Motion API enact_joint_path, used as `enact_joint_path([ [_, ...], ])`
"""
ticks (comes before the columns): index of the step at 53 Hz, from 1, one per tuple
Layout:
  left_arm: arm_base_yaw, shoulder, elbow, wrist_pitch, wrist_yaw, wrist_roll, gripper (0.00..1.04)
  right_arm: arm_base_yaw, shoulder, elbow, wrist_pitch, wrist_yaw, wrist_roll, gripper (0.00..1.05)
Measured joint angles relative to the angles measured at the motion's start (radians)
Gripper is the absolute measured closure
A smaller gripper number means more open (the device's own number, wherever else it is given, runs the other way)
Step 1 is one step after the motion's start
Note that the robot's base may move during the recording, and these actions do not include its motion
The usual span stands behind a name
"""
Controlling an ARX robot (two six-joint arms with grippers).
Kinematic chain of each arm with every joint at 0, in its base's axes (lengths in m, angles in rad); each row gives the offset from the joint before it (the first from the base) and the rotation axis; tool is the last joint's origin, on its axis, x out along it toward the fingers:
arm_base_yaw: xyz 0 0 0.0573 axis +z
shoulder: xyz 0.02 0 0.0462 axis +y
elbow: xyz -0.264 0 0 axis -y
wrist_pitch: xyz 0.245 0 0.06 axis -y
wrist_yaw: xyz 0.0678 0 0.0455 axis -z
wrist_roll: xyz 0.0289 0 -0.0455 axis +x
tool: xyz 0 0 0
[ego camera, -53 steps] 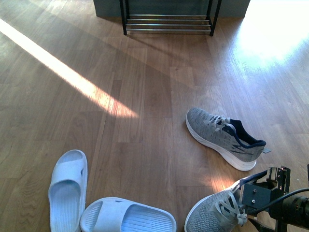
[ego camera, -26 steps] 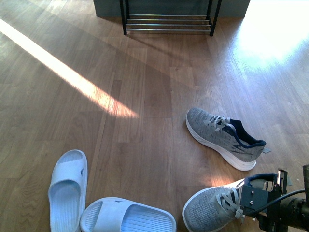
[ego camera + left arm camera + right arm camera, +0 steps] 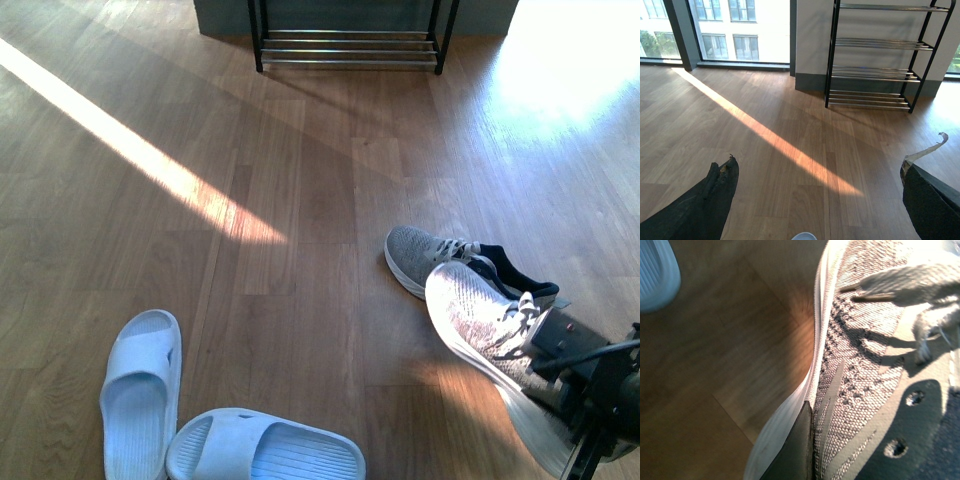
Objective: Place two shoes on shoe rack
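So far the rack (image 3: 348,45) is bare, standing far ahead of the right gripper (image 3: 548,350), which pinches one sneaker (image 3: 478,315) seemingly clear of the floor (image 3: 300,200), its mate (image 3: 425,255) lying just beyond, while the left gripper (image 3: 822,167) hangs spread and empty.

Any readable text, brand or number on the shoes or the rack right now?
None can be read.
Lifted sneaker: knit pattern and laces only, no letters.
Floor sneaker: no lettering visible.
Slides: any mark is too small to read.
Rack: no label.
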Motion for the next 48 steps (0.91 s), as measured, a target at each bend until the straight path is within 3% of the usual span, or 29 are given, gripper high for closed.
enact_joint_path([
  [11,0.0,0.0,0.0,0.0,0.0,0.0,0.09,0.027,-0.433,-0.225,-0.07,-0.029,0.339,1.03],
  [27,0.0,0.0,0.0,0.0,0.0,0.0,0.09,0.046,-1.233,-0.32,-0.439,-0.036,0.724,1.03],
  [36,0.0,0.0,0.0,0.0,0.0,0.0,0.09,0.063,-1.564,-0.32,-0.544,-0.005,0.826,1.03],
  [48,0.0,0.0,0.0,0.0,0.0,0.0,0.09,0.058,-1.601,-0.333,-0.559,-0.004,0.864,1.03],
])
